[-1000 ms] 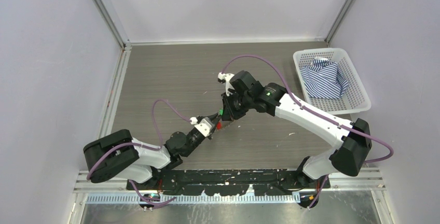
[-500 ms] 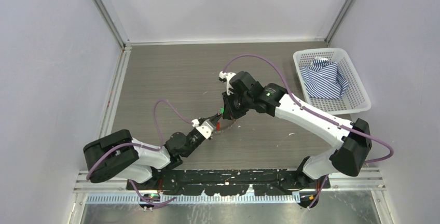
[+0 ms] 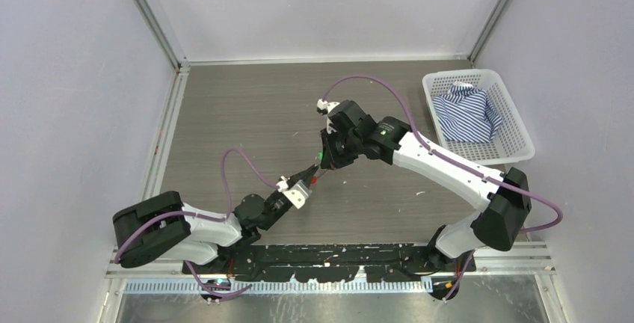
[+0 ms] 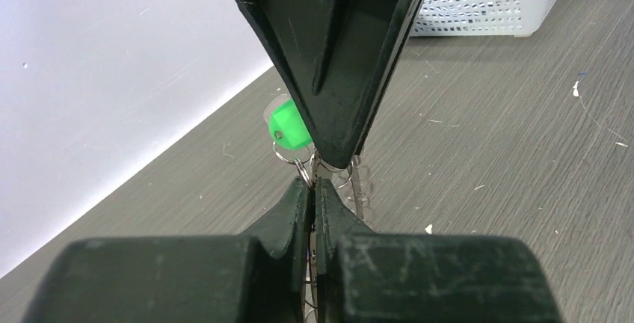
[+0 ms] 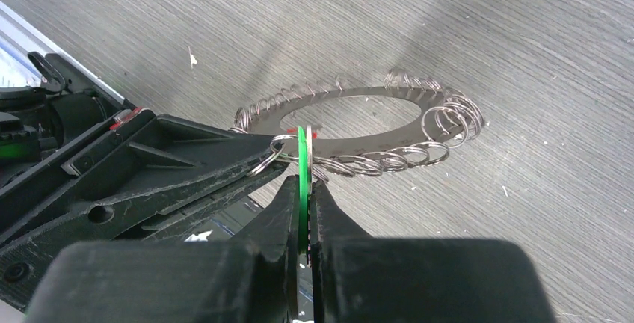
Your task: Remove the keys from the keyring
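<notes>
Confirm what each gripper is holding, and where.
Right gripper clamps the green tag across its flat faces; left gripper pinches a small wire ring beside it.

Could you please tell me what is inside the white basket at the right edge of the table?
Inside the basket lies a crumpled blue-and-white striped cloth. It covers most of the basket's floor, so anything beneath it cannot be seen.

Over the grey wood-grain table point(image 3: 247, 106), the black left gripper point(image 3: 312, 179) and right gripper point(image 3: 323, 162) meet tip to tip, a bright green key head point(image 3: 319, 159) at the right one's. A white plastic mesh basket point(image 3: 523, 148) holds 1 blue-and-white striped cloth point(image 3: 467, 114).
</notes>
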